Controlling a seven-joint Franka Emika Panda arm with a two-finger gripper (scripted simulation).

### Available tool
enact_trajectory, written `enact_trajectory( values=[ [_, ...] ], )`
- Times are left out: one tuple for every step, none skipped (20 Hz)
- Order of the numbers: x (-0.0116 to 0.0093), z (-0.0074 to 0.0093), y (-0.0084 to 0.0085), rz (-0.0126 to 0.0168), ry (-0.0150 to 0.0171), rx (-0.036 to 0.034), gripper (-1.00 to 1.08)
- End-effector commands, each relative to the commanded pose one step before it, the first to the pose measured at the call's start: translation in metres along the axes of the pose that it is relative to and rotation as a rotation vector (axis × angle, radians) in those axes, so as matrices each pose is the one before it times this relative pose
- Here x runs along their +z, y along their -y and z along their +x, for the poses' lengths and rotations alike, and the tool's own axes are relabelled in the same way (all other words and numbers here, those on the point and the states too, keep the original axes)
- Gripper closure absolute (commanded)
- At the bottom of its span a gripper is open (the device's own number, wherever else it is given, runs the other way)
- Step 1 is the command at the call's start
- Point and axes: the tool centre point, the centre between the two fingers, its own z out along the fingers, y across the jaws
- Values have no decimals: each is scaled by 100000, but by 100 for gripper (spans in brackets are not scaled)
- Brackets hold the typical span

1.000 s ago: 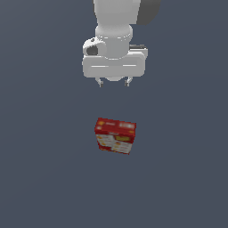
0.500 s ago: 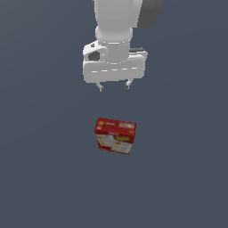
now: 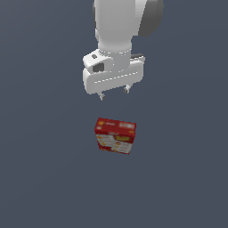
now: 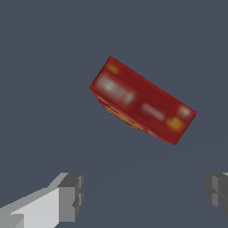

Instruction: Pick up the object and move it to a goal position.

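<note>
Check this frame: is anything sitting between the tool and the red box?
Nothing visible. In the exterior view the tool hangs open above the red box, with only bare grey floor showing between them. The wrist view agrees: both fingers are spread apart, the box lies beyond them, unobstructed. No goal marker shows.
</note>
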Motion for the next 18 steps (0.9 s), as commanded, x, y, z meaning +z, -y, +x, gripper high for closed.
enact_trajectory(
  values=[
    [441, 497, -176, -40, 290, -6769, -92],
    [178, 190, -81, -2, 112, -2652, -92],
    [180, 187, -85, 4, 111, -2652, -92],
    [181, 184, -90, 9, 108, -2651, -92],
    [183, 181, -94, 15, 106, -2650, -92],
    [185, 178, -98, 21, 104, -2650, -92],
    [186, 174, -102, 26, 101, -2648, -92],
    [188, 171, -106, 32, 98, -2648, -92],
    [189, 167, -110, 37, 95, -2647, -92],
    [191, 163, -114, 42, 91, -2647, -92],
    [193, 160, -117, 46, 88, -2646, -92],
    [194, 156, -121, 51, 84, -2645, -92],
    [196, 152, -124, 56, 80, -2644, -92],
    [197, 148, -127, 60, 76, -2644, -92],
    [199, 144, -131, 64, 71, -2642, -92],
    [201, 139, -134, 68, 67, -2640, -92],
    [202, 135, -137, 72, 62, -2640, -92],
    [204, 130, -140, 75, 58, -2639, -92]
  ],
)
